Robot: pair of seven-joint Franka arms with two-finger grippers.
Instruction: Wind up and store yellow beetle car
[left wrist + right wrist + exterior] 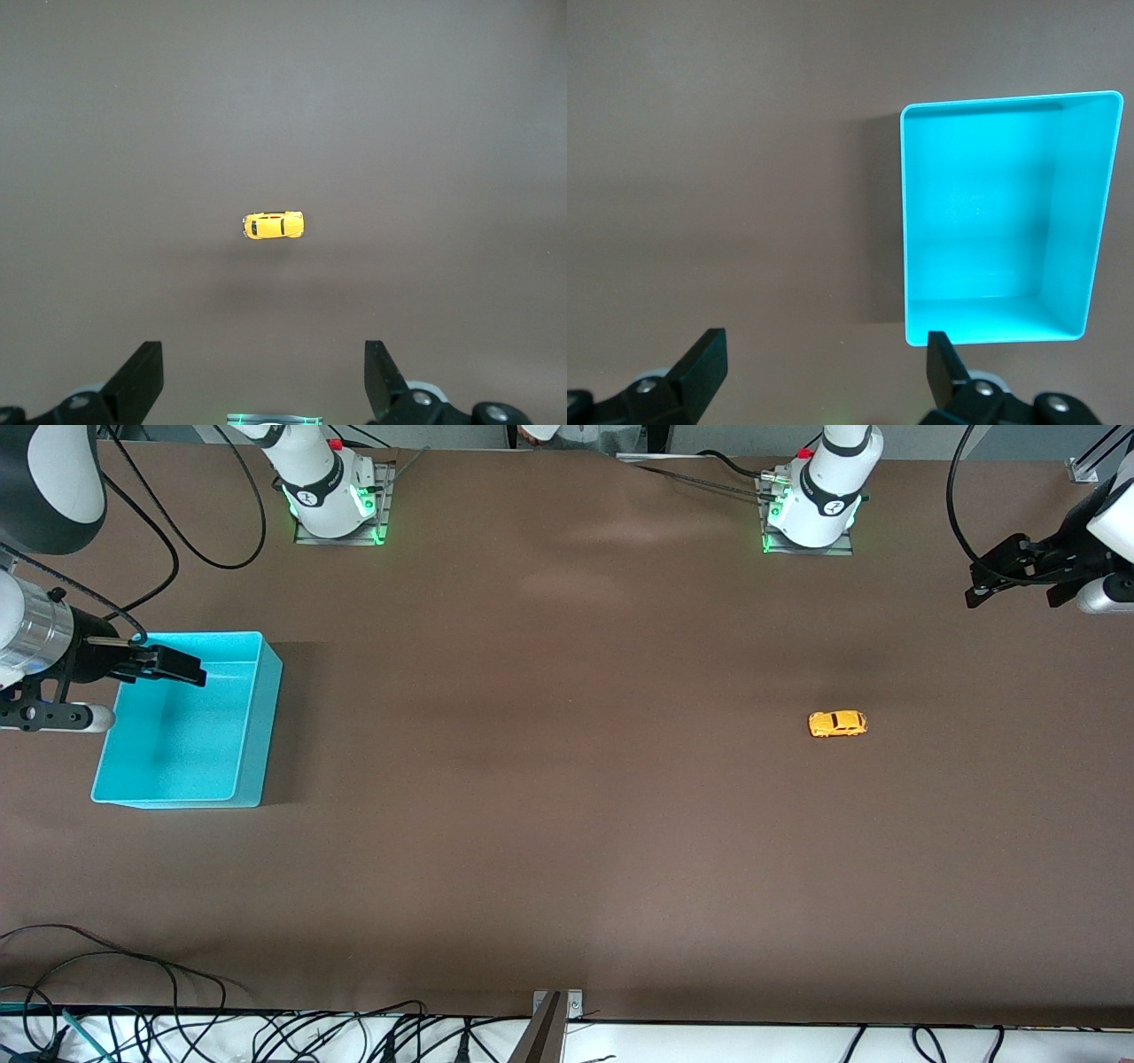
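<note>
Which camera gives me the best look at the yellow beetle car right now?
The left wrist view: the yellow beetle car sits centred on bare table, windows and wheels discernible. The front view shows it smaller, toward the left arm's end. The right wrist view shows only the turquoise bin.

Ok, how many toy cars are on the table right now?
1. The yellow car sits on the bare table toward the left arm's end, untouched. The turquoise bin at the right arm's end holds none.

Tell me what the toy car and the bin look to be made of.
Yellow beetle car: glossy painted shell, likely die-cast metal or hard plastic; the look leaves it open. Turquoise bin: probably moulded plastic, with smooth, thin, uniformly coloured walls, rounded corners and a soft sheen.
</note>
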